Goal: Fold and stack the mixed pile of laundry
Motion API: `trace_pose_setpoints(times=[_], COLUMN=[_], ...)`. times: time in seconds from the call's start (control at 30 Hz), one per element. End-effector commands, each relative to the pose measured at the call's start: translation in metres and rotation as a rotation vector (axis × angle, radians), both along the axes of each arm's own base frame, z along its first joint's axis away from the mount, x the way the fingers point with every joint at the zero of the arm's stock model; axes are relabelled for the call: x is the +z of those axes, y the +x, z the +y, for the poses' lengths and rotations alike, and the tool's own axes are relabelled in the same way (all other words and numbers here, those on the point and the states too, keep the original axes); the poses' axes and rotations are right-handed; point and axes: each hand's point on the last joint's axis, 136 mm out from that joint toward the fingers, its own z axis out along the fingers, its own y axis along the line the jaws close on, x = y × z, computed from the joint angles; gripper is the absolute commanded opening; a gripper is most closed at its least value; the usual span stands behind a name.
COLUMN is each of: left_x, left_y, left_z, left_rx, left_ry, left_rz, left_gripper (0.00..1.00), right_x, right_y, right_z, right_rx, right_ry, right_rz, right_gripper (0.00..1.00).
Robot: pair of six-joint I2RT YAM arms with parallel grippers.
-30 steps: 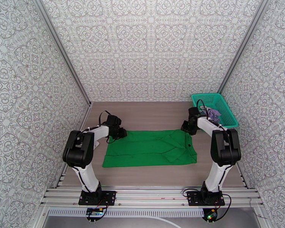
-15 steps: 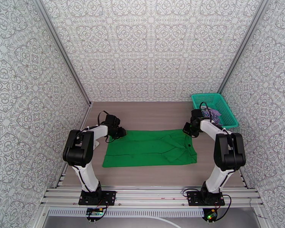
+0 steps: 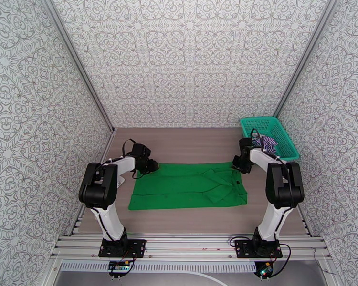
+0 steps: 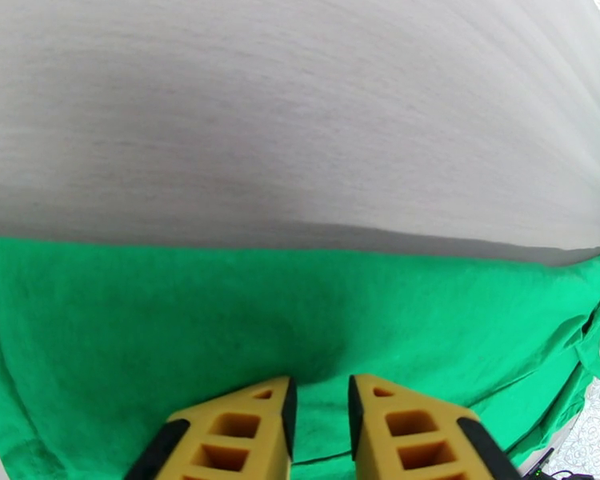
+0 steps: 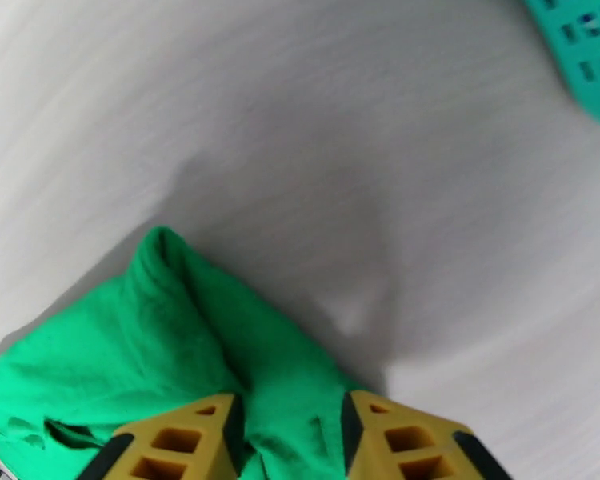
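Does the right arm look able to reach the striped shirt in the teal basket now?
Probably yes. The striped shirt lies uncovered in the open basket, just beside the right gripper, and nothing stands between them.

From above and behind the bases (image 3: 123, 248), we look down over the whole table (image 3: 188, 144). Our 2 wrist views sit low and close, facing out past their yellow fingers (image 4: 236, 430) over the cloth (image 3: 188, 184), which all 3 views share.

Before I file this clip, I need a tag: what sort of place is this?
Likely a robot test booth: patterned walls box in the table, two arms are bolted to a rail, a green cloth lies flat.
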Motion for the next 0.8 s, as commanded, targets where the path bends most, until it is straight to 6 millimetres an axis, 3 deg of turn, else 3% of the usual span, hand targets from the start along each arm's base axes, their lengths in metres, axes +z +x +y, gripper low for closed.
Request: trace_pose_setpoints(times=[0.0, 0.07, 0.13, 0.3, 0.43, 0.6, 0.67, 0.77], left_x=[0.035, 0.045, 0.049, 0.028, 0.005, -0.009, -0.011, -0.004], left_y=[0.008, 0.011, 0.015, 0.021, 0.016, 0.001, -0.001, 0.000], left_z=[0.009, 0.006, 0.000, -0.001, 0.014, 0.046, 0.054, 0.064], left_rx=[0.000, -0.015, -0.034, -0.018, 0.033, 0.121, 0.143, 0.149], left_ry=[0.036, 0.039, 0.041, 0.037, 0.060, 0.080, 0.069, 0.062], left_rz=[-0.059, -0.079, -0.092, -0.060, -0.008, 0.032, 0.033, 0.024], left_gripper=[0.28, 0.28, 0.27, 0.22, 0.17, 0.13, 0.13, 0.14], right_x=[0.060, 0.070, 0.067, 0.031, -0.004, -0.037, -0.040, -0.022], right_y=[0.006, 0.007, 0.009, 0.024, 0.033, 0.037, 0.041, 0.046], right_z=[-0.002, 0.010, 0.024, 0.045, 0.039, 0.024, 0.021, 0.021], right_rx=[0.013, 0.029, 0.051, 0.050, 0.029, 0.004, 0.006, 0.016], right_ry=[-0.011, 0.021, 0.052, 0.125, 0.090, 0.005, -0.010, -0.015], right_rz=[-0.115, -0.144, -0.149, -0.118, -0.058, -0.006, -0.001, -0.026], right_gripper=[0.40, 0.37, 0.35, 0.19, 0.11, 0.10, 0.10, 0.13])
